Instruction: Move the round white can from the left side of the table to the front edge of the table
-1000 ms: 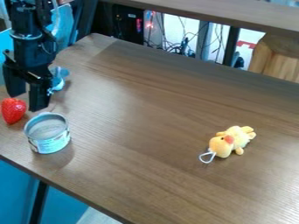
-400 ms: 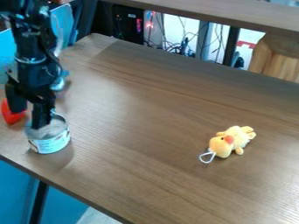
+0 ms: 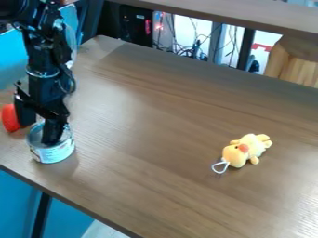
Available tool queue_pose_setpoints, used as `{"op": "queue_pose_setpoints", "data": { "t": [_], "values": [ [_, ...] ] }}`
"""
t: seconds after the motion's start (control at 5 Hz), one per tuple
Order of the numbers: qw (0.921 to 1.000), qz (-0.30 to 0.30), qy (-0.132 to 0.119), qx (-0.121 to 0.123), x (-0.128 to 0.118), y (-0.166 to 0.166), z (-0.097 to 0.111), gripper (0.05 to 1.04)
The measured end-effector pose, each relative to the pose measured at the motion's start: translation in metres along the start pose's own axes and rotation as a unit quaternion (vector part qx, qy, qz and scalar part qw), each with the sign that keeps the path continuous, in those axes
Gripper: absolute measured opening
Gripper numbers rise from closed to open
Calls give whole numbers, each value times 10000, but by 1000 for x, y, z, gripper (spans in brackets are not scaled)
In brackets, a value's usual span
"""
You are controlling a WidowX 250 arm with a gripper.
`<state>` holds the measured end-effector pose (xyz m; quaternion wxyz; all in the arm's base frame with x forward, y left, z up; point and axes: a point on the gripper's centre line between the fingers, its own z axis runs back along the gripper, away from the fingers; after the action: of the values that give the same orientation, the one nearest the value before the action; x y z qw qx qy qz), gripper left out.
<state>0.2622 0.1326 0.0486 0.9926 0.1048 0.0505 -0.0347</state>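
At the left of the view the black gripper [image 3: 38, 131] hangs down at the can, open, with one finger inside the can's rim and the other on its far left side, beside the strawberry. The open-topped can [image 3: 53, 152], silver with a pale blue label, stands upright near the table's left front edge. Partly covered by the gripper's left finger, the red strawberry [image 3: 9, 118] lies just behind and left of the can.
A yellow plush duck [image 3: 236, 155] with a white loop lies on the right half of the brown wooden table [image 3: 149, 125]. Behind the table's back edge are cables [image 3: 186, 49] and a wooden box [image 3: 295, 62].
The gripper has come down and to the right, from above and behind the strawberry to the can, and one finger has entered the can. The can, strawberry and duck have not visibly moved.
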Motion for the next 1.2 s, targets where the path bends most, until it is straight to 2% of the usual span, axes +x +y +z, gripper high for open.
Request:
{"op": "queue_pose_setpoints", "data": {
  "t": [0.4,0.6,0.8,1.0,1.2],
  "values": [
    [9994,27,-256,212,0,-17,2,1001],
    [9988,206,-353,-251,-2,-38,4,1001],
    [9951,277,-578,-753,0,-68,10,1001],
    [9856,434,-691,-1480,2,-107,15,1001],
    [9799,38,-770,-1840,-3,-154,22,1001]
  ]
}}
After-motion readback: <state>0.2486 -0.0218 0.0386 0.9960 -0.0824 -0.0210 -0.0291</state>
